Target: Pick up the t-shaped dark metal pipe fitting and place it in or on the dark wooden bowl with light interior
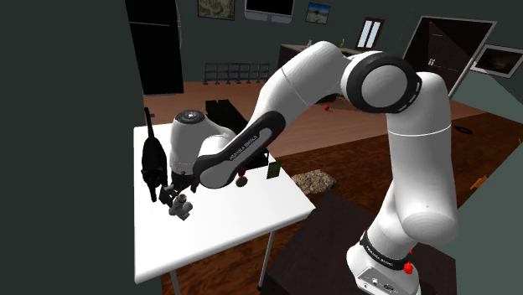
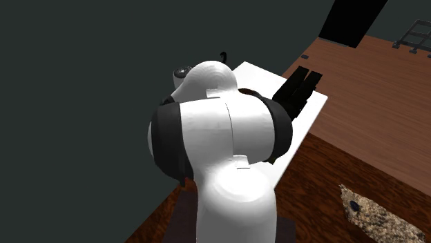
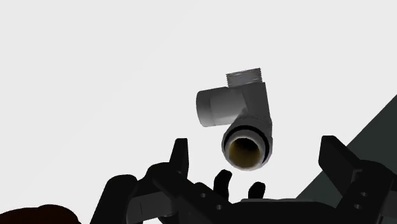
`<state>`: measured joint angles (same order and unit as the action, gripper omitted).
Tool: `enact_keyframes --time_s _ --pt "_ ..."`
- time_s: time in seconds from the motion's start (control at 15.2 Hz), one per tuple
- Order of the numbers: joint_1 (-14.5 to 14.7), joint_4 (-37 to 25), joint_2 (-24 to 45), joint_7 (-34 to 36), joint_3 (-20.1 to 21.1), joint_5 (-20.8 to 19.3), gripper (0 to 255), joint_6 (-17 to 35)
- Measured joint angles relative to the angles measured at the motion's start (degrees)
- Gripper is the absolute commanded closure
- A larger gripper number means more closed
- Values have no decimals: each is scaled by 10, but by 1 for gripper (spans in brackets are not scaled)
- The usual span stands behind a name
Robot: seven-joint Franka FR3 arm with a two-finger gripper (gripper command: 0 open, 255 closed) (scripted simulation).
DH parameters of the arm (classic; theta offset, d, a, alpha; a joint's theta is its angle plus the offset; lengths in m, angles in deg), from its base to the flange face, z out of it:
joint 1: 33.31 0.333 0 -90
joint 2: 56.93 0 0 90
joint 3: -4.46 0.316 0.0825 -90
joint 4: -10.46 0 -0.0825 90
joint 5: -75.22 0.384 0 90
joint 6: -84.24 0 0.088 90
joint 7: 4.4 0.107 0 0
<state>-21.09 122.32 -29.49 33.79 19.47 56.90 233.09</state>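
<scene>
**One spread gripper (image 1: pixel 175 196) above a grey tee fitting (image 3: pixel 238 124)**

One white table (image 1: pixel 226 226) took up the shoulder view's lower left, its top bare and pale around the work. Over it arched the white arm (image 1: pixel 394 126), rising from the dark stand (image 1: pixel 335 243) at the lower right. From there it bent down and to the left, so that the hand came low over the tabletop. A black animal figure (image 1: pixel 152 159) stood upright on the table near its left edge, just beside the hand. In the second exterior view a dark brown rounded shape (image 2: pixel 250 91) showed past the arm's bulk; whether that was the bowl could not be told.

The gripper pointed down at the table with its two black fingers (image 3: pixel 180 159) set wide apart and clasping nothing. The tee fitting lay on the white tabletop directly under the hand, between the lines of the two fingers but touched by neither. It was grey, with one threaded end, a plain stub to the side, and a dark-ringed mouth turned towards the wrist camera. In the shoulder view it sat just below the fingertips, close to the black figure's base.
</scene>
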Motion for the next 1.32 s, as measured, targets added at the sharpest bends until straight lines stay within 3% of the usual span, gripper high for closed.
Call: enact_keyframes --time_s 0.4,0.86,0.92,1.32 --pt "13 -21 48 14 -16 -18 0 27" --pt "15 -26 59 15 -19 -22 0 33" --pt "15 -26 59 15 -19 -22 255 33" --pt "13 -27 54 13 -19 -21 255 31"
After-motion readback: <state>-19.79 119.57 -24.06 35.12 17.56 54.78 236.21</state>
